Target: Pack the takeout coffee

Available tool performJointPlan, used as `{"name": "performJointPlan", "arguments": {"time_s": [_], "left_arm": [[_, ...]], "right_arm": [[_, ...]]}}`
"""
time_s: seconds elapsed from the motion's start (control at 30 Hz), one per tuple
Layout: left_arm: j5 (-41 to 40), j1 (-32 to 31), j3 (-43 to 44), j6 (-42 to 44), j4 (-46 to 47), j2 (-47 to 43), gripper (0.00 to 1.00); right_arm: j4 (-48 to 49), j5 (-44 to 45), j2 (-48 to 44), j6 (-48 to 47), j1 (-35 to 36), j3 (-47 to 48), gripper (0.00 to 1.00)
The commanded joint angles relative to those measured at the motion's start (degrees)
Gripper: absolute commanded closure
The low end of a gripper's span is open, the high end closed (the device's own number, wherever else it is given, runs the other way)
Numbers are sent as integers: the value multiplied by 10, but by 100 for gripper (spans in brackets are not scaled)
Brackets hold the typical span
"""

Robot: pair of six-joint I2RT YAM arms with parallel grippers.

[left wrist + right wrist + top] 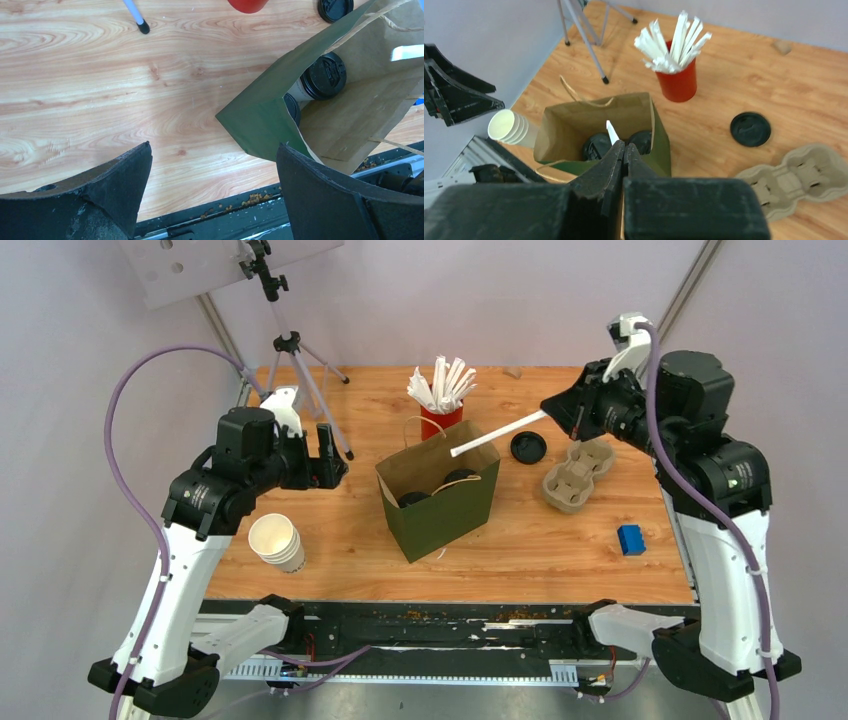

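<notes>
I am looking down at a wooden table [560,550] set against pale lilac walls. At the far left, the left gripper [330,455] is hovering above the boards with its fingers spread wide and nothing between them. Nearer me, a stack of white paper cups [277,542] is standing upright. A tripod [290,350] is standing at the back left corner. In the middle, the green paper bag [440,508] is standing upright with its mouth open. The takeout coffee [460,478] is sitting inside it, black lid up, just beside a second lidded cup [413,499]. Behind the bag, the red cup of white sticks [441,422] is standing upright. Further right, the right gripper [552,408] is pinching a white stick [500,433], fingers pressed together on it, and the stick is slanting so that its free end is hanging over the bag's mouth. Below it a loose black lid [528,447] is lying flat on the wood, near a cardboard cup carrier [577,475]. A small blue block [630,539] is sitting well apart from them, near the right edge.
</notes>
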Motion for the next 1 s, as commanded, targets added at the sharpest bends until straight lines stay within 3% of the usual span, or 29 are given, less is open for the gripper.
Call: {"name": "performJointPlan", "arguments": {"time_s": [0.0,0.37,0.73,0.87,0.97], "left_arm": [[-2,3,21,0,-3,-7,0],[1,3,14,-9,-1,-18,0],[-18,3,6,-3,1,-15,0],[-19,3,8,2,1,-7,0],[-18,3,10,9,-2,-3,0]], "right_arm": [[25,-48,1,35,4,-45,100],[203,-133,31,107,13,-205,100],[259,-179,128,125,38,-230,100],[213,-165,163,95,39,-192,86],[169,-143,192,65,39,-148,69]]}}
